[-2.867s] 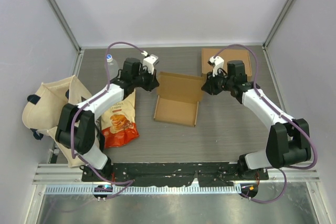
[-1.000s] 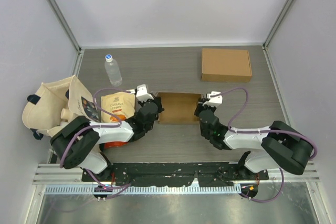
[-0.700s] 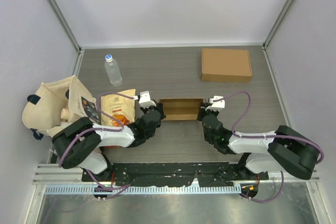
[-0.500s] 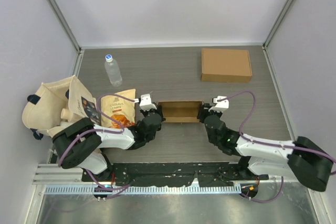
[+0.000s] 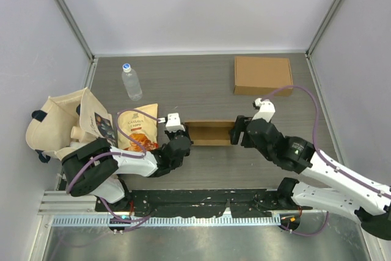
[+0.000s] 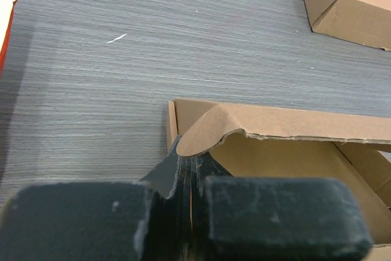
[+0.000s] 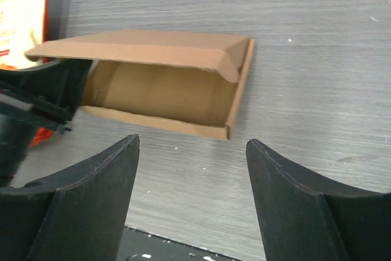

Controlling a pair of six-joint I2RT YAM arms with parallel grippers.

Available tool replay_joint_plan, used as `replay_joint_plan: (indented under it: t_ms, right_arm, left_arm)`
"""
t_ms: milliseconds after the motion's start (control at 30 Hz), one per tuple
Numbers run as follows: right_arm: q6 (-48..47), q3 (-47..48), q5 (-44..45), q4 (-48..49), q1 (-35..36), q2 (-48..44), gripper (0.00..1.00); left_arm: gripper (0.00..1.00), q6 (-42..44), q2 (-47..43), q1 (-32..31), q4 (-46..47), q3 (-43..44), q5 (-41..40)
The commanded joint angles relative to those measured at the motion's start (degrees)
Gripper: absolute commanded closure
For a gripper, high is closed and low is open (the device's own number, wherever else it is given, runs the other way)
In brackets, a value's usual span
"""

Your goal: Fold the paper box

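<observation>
Now, right claw opened, off paper box

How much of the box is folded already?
About halfway, I'd say. Done: the paper box has its walls standing up, and the lid flap leans over the top. In hand: the left gripper is shut on the box's left end, while the right gripper is open, just off the right end. Left: the front gapes open, so the lid needs pressing down and tucking in.
</observation>
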Motion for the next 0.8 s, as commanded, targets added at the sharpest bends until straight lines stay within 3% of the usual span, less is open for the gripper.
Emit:
replay_joint_plan:
  t_ms: [0, 67, 100, 200, 233, 300, 600, 767]
  right_arm:
    - [4.24, 16.14, -5.34, -9.66, -0.01, 4.88, 0.18]
    - [14.68, 17.77, -8.67, -7.65, -0.18, 6.64, 0.08]
    - [19.51, 16.99, -9.21, -6.25, -0.19, 7.08, 0.08]
    - [34.82, 8.92, -9.57, 6.73, -0.19, 5.77, 0.14]
    - [38.16, 6.55, -8.87, 13.65, -0.10, 5.07, 0.20]
    - [48.10, 1.35, -5.98, 18.44, -0.19, 4.00, 0.24]
    - [59.89, -2.27, 1.24, 26.19, -0.97, 11.55, 0.26]
    - [63.41, -3.76, -0.42, 30.67, -2.47, 15.95, 0.39]
  left_arm:
    - [1.00, 2.05, -0.02, -0.95, -1.65, 1.27, -3.97]
    - [1.00, 2.15, -0.55, -1.12, -2.97, 1.88, -4.50]
    - [1.00, 2.06, -0.55, -1.21, -3.15, 1.89, -4.76]
    - [1.00, 1.53, -0.38, -1.56, -2.97, 2.06, -5.91]
    - [1.00, 1.53, -0.38, -1.65, -2.89, 2.24, -5.91]
    - [1.00, 1.53, -0.20, -2.00, -2.97, 2.41, -6.00]
    - [1.00, 2.23, -0.38, -3.49, -3.24, 2.85, -7.05]
    - [1.00, 2.76, -0.20, -4.02, -2.71, 2.94, -7.49]
